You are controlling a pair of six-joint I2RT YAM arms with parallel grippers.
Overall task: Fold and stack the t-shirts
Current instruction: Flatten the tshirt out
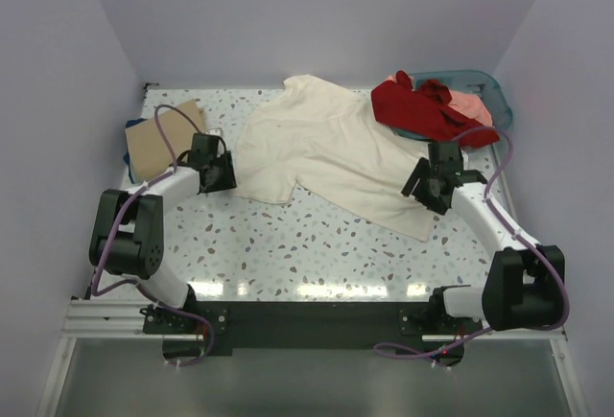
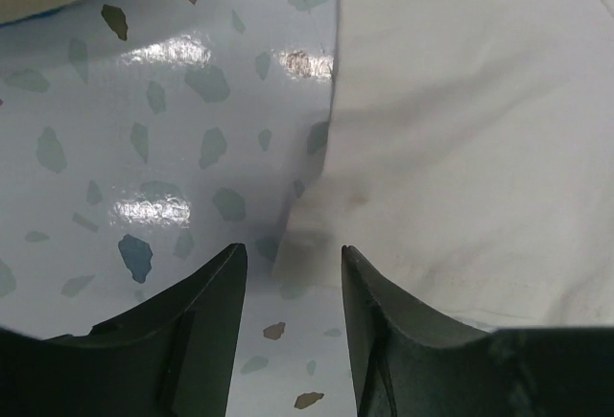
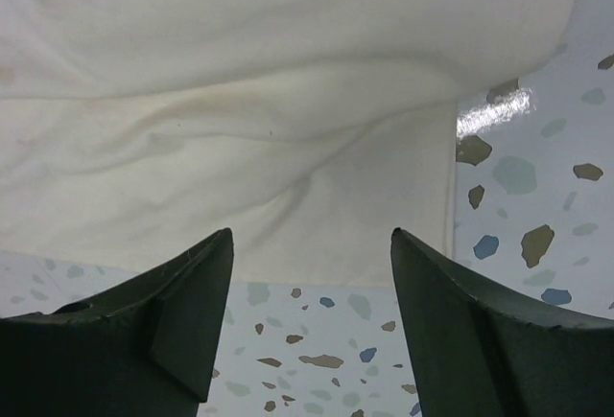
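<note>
While flat, cream t-shirt (image 1: 326, 149) corner between tips of left gripper (image 2: 293, 254).

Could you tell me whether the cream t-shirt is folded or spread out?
Spread out: the cream t-shirt lies open across the table, wrinkled, with a sleeve sticking out and no tidy fold.

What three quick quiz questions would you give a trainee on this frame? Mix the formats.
1. True or false: the left gripper and right gripper are both open, each at an edge of the cream t-shirt.
2. The red t-shirt lies: A) draped over the teal basket; B) flat at table centre; C) clamped in a gripper.
3. Fill in: the folded tan t-shirt lies nearest the ___ arm.
Key: 1 true; 2 A; 3 left.
</note>
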